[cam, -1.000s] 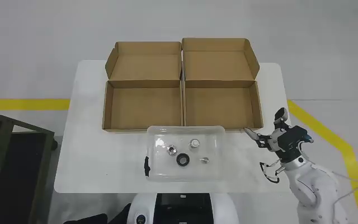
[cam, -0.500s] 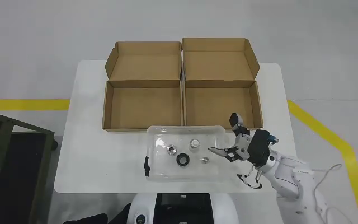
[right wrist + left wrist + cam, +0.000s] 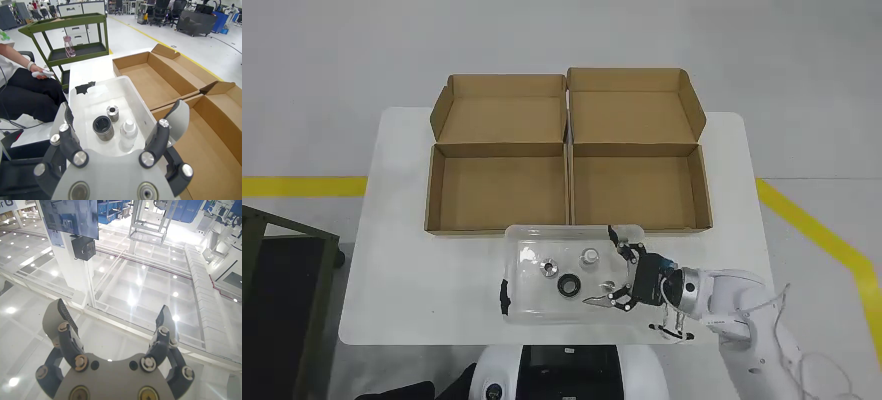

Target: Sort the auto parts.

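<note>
Right hand: we see it released, fingers spread wide; it hangs over the right end of the clear tray
Left hand: released as well; it points up at the ceiling
Auto parts: a dark-ringed cylinder, a grey slotted bush and a white plastic piece stand close together in the tray
Boxes: left cardboard box and right cardboard box lie open, side by side, just behind the tray on the white worktop

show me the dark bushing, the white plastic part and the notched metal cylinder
dark bushing (image 3: 104,132), right wrist view, on its side wall
white plastic part (image 3: 129,134), right wrist view, on its body below the cap
notched metal cylinder (image 3: 112,116), right wrist view, on its side wall
</note>
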Robot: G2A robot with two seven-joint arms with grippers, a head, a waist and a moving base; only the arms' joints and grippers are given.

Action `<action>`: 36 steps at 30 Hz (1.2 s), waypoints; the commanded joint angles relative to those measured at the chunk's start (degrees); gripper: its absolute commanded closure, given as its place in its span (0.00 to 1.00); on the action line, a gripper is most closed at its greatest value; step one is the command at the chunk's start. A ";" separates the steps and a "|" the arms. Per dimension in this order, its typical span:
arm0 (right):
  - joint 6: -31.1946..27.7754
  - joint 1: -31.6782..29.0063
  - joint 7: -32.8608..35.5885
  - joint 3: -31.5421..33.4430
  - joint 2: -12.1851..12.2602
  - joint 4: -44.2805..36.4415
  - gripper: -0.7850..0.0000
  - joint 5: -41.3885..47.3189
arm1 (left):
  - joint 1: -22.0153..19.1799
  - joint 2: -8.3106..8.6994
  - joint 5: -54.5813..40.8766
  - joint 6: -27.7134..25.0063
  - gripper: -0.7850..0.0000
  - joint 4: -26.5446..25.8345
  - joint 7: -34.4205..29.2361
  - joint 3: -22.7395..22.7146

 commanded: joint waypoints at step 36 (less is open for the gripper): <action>4.34 9.66 0.54 -8.82 4.30 11.07 0.31 -11.01 | 0.00 0.00 0.00 0.00 0.00 0.00 0.00 0.00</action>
